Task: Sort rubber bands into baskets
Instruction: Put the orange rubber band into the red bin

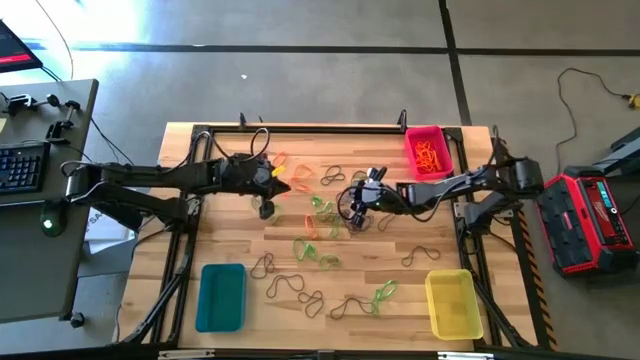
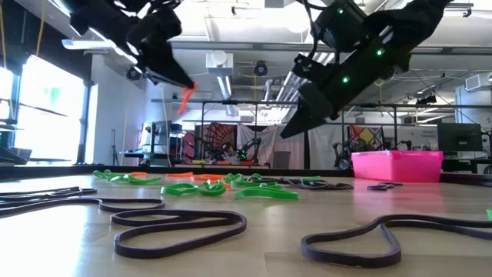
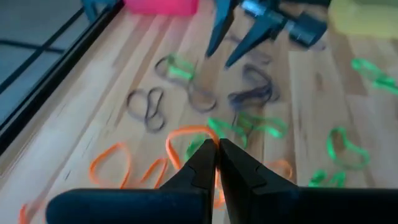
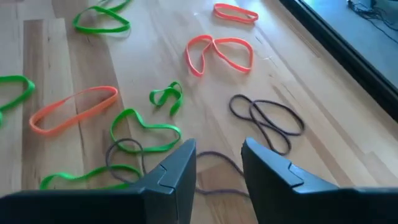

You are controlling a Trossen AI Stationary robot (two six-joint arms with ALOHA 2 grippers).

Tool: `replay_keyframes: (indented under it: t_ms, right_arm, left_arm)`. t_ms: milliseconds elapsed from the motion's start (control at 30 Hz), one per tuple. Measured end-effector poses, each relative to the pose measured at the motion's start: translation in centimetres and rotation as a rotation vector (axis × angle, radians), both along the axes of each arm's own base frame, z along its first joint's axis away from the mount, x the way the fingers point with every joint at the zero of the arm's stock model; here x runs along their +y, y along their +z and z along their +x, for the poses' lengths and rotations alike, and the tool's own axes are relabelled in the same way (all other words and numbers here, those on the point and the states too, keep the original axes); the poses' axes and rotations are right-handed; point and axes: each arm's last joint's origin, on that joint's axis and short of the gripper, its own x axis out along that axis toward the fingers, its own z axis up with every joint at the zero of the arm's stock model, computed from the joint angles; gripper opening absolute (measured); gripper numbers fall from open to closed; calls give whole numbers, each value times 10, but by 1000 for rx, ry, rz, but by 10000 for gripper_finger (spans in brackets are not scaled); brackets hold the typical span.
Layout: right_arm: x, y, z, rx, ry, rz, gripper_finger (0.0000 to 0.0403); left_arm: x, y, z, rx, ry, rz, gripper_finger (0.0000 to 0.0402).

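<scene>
Rubber bands [image 1: 322, 232] strewn mid-table, orange ones in pink basket [image 1: 428, 152] at far right corner | left gripper [image 2: 187, 91] raised, pinched on orange band [image 2: 186, 98] | right gripper [image 4: 217, 165] parted above dark band [image 4: 217, 160], holding nothing

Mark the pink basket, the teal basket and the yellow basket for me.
pink basket [image 1: 443, 150], high view, on its right wall.
teal basket [image 1: 221, 297], high view, on its bare floor.
yellow basket [image 1: 452, 302], high view, on its bare floor.
</scene>
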Motion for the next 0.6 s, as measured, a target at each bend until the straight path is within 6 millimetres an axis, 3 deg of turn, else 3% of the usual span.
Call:
replay_keyframes:
  t_ms: [100, 300, 600]
  right_arm:
    - [-1, -2, 0, -1, -64, 0, 95]
    - [4, -2, -6, 40, -131, -59, 8]
    - [18, 5, -16, 65, -167, -90, 4]
  left_arm:
    - [2, -3, 11, -47, -41, -1, 11]
    - [10, -11, 37, -168, -80, 34, 11]
    - [22, -21, 58, -305, -153, -6, 11]
